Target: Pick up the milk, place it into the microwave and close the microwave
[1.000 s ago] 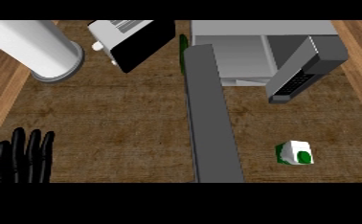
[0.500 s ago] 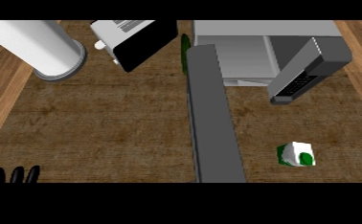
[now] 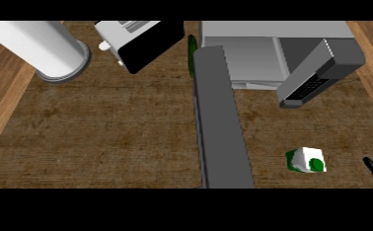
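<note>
The brown wood-grain tabletop filled the head view. At its far right stood the grey microwave, the biggest thing on it, with its cavity open toward the viewer. Its long grey door was swung fully open and ran from the microwave's left front corner toward the view's lower edge, splitting the tabletop into a wide left part and a narrower right part. A darker grey control panel with rows of small buttons slanted down the microwave's right side.

At the far left lay a large white cylinder with a grey rim, tilted toward the left corner. Between it and the microwave sat a white toaster with a black face, turned at an angle. A thin dark green object showed just beside the door's hinge end; what it was could not be made out.

The milk, a small white carton with green markings, stood on the tabletop to the right of the door, in front of the microwave and well apart from its cavity, touched by nothing.

Only a black tip of the right hand showed at the right edge, near the milk but apart from it; whether it was spread or curled could not be told. The left hand did not show.
</note>
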`<act>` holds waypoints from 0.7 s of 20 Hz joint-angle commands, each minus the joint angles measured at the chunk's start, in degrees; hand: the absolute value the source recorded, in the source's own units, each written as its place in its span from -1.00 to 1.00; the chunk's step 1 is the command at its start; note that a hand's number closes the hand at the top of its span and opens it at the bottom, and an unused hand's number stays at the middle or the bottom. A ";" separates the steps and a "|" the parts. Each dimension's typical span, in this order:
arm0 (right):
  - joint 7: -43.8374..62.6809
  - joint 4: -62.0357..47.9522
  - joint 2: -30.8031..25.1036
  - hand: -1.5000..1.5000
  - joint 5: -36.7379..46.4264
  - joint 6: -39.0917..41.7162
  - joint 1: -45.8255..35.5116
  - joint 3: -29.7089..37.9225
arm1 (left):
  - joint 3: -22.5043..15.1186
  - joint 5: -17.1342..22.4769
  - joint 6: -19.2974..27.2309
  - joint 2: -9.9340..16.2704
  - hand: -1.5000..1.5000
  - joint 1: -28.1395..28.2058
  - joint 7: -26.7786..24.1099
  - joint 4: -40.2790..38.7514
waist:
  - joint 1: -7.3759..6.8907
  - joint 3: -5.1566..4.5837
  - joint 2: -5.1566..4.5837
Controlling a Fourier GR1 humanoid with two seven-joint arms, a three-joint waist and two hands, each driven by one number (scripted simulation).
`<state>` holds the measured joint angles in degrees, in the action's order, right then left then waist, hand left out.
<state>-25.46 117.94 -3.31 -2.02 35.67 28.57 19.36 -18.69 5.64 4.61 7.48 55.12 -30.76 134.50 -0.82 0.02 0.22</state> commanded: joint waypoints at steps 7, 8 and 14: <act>-7.67 -16.41 -0.06 -1.00 15.12 -6.97 -11.24 -3.04 | 2.46 3.58 -3.47 2.17 -1.00 6.05 -5.26 -0.15 | -0.29 0.04 -0.13; -9.03 -14.81 0.65 -1.00 16.32 -7.21 -9.35 -4.27 | 0.02 1.02 -1.95 0.77 -1.00 6.03 -5.57 0.76 | 0.06 0.04 -0.10; -14.52 -29.40 -2.42 -1.00 17.78 -12.24 -15.63 0.53 | 7.99 7.63 -6.95 3.23 -1.00 5.35 -11.79 -6.17 | -0.07 0.01 -0.12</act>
<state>-34.90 96.44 -4.36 13.25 25.91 14.98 18.20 -14.28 10.14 0.06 9.76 60.72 -39.33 131.49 -0.98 0.03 0.11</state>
